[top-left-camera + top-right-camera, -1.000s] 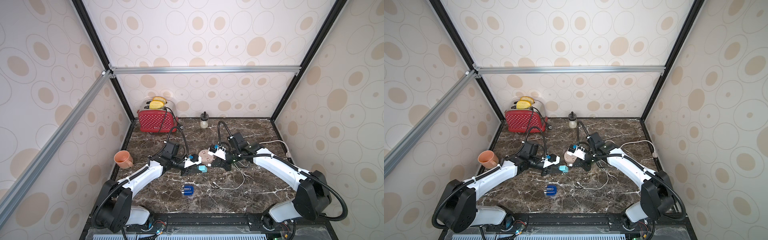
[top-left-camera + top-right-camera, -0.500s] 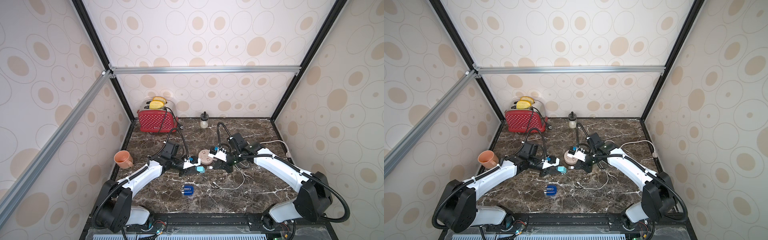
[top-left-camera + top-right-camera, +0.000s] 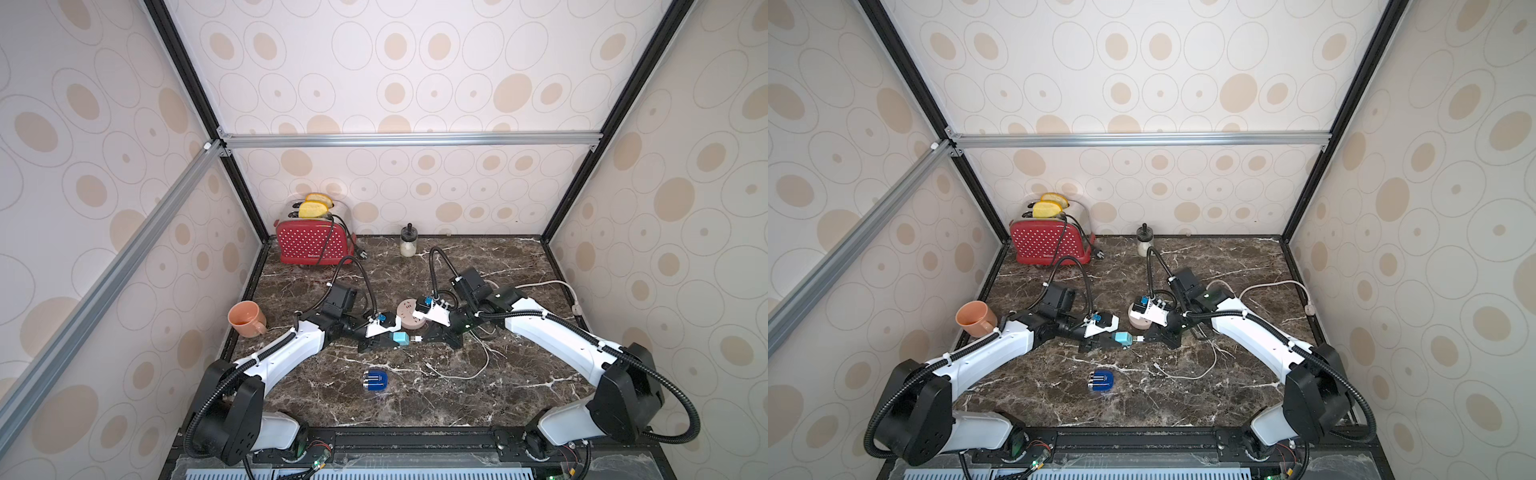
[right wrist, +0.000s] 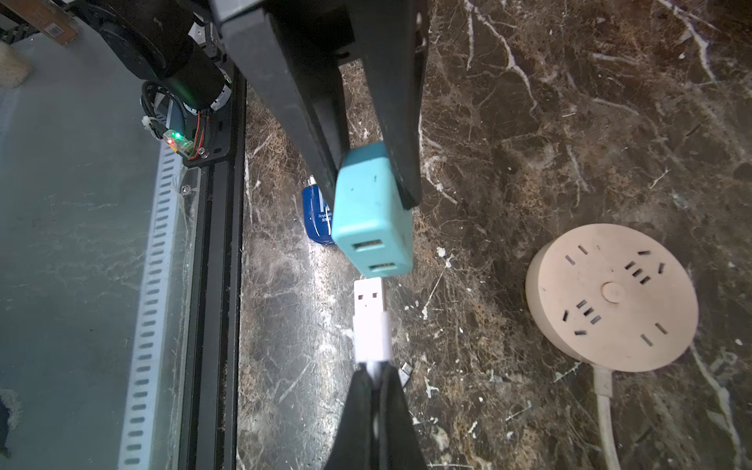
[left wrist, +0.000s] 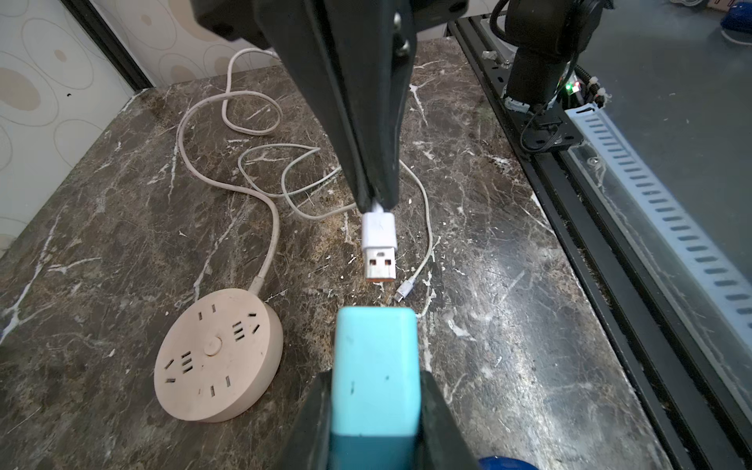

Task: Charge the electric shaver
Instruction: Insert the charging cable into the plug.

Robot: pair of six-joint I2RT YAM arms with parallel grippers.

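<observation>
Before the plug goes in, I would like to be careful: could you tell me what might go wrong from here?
The USB plug sits just short of the teal adapter and looks slightly off its nearer port; pushing may jam it. The right gripper pinches only the plug's rear, so it might pivot. The loose white cable could snag as the arms close.

Cream walls papered with tan ovals and thin rings close in three sides, joined at the corners by black posts. An aluminium rail crosses the back wall (another slants along the left side). The surface is dark brown marble, white-veined and glossy under even light.
</observation>
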